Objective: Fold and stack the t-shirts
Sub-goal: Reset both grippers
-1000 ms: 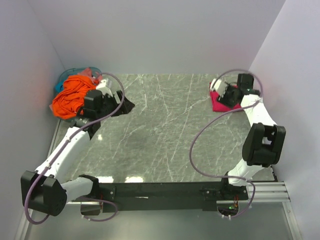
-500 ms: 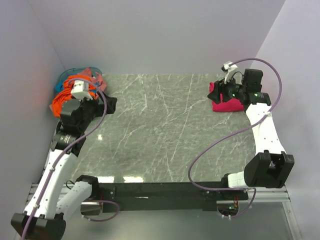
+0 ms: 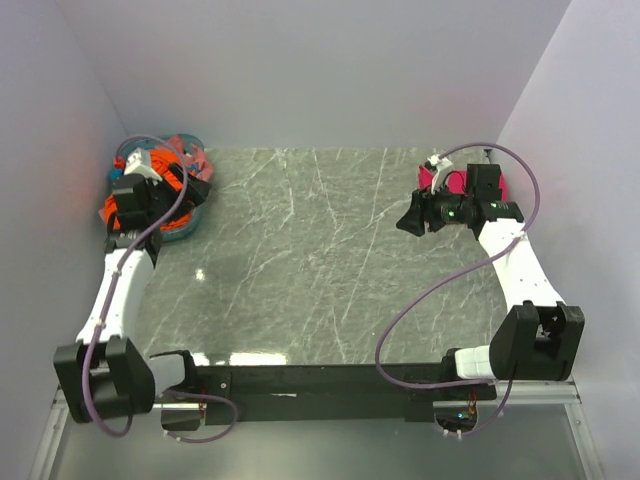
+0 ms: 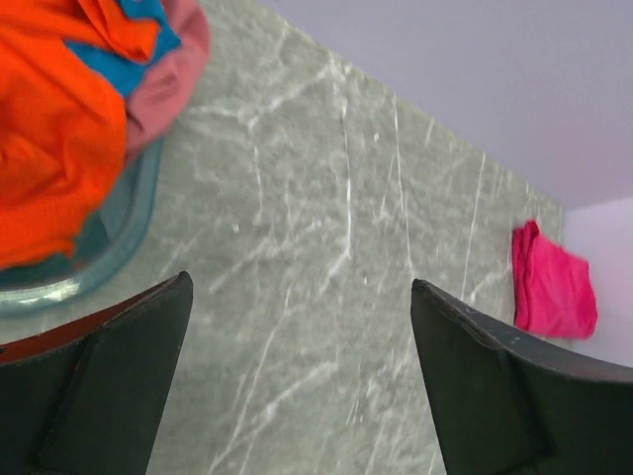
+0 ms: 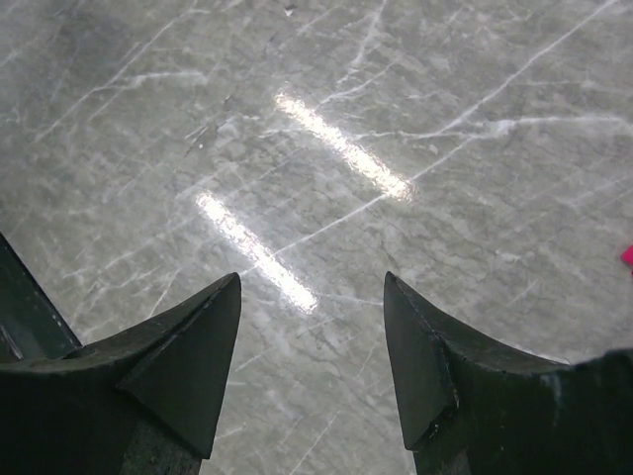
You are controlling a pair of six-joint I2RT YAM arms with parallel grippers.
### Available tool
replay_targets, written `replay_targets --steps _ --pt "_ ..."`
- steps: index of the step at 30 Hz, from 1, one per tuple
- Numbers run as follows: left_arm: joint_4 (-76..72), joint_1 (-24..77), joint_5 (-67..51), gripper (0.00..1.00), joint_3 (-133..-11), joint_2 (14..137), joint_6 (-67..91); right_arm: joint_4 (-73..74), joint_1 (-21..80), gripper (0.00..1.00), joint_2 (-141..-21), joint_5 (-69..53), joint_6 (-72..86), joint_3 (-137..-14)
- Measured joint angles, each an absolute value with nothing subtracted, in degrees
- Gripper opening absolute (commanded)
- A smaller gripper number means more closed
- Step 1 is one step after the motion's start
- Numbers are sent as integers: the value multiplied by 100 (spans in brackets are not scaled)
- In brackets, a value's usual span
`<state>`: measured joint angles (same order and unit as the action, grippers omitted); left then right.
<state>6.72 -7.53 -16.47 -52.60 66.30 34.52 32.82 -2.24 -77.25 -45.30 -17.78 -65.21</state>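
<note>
1. Left pincer (image 4: 297, 396) — jaws spread wide, with only bare counter (image 4: 326, 247) between them. Its fingers (image 4: 109, 396) are matte black wedges with flat inner faces.
2. Right pincer (image 5: 307, 366) — jaws apart at a moderate width, gripping nothing. The fingers (image 5: 178, 376) are black and taper to blunt points. Below them lies polished stone with two bright streaks of glare.
3. The counter has a grey-green marble look, with white veins and a glossy surface.
4. The top view alone places both arms. The left pincer (image 3: 195, 190) hangs over the teal basket (image 3: 180, 230) in the far-left corner. The right pincer (image 3: 410, 218) sits near the far-right corner, pointing toward the middle of the counter.
5. Orange t-shirt (image 4: 49, 148): bright, soft and crumpled, heaped unfolded in the basket and rising above its rim.
6. Salmon-pink t-shirt (image 4: 163, 79): paler, bunched right against the orange one and draped at the basket's far edge.
7. Crimson-pink t-shirt (image 4: 552, 287): in the left wrist view it is a compact flat bundle on the counter by the right wall, well apart from the basket.
8. In the top view the right arm covers most of the crimson-pink t-shirt (image 3: 428, 178), leaving only scraps showing. The right wrist view catches just a sliver at its right edge.
9. The basket rim shows best in the left wrist view, as curved, translucent teal plastic.
</note>
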Motion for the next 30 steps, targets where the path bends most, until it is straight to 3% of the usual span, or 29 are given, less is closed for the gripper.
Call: replay_targets --steps 4,9,13,16,22,26,27,30 --pt "711 -913 -1439 93 -5929 7352 3518 3301 -220 67 -7721 -4622 -1822 -6514" --pt "1409 -958 -250 89 -7481 8661 3476 3361 -167 67 -7721 -4591 -1852 -6514" --pt "2403 -980 716 89 -8923 9679 3649 3369 -119 66 -7721 -4560 -1855 -6514" --pt "2921 -1000 1048 91 -9332 9988 3841 3382 -95 66 -7723 -4539 -1892 -6514" --pt "2711 -1011 183 92 -8145 9347 3468 3345 -67 70 -7741 -4283 -1887 -6490" --pt "2119 -1002 -954 97 -6827 8014 3048 3146 -60 76 -7638 -3850 -1833 -6278" --pt "1918 -1000 -1286 98 -6554 7575 2956 3096 -60 82 -7564 -3710 -1782 -6211" --pt "1249 -991 -2106 99 -6003 6466 2818 2851 -60 83 -7210 -3048 -1522 -6071"
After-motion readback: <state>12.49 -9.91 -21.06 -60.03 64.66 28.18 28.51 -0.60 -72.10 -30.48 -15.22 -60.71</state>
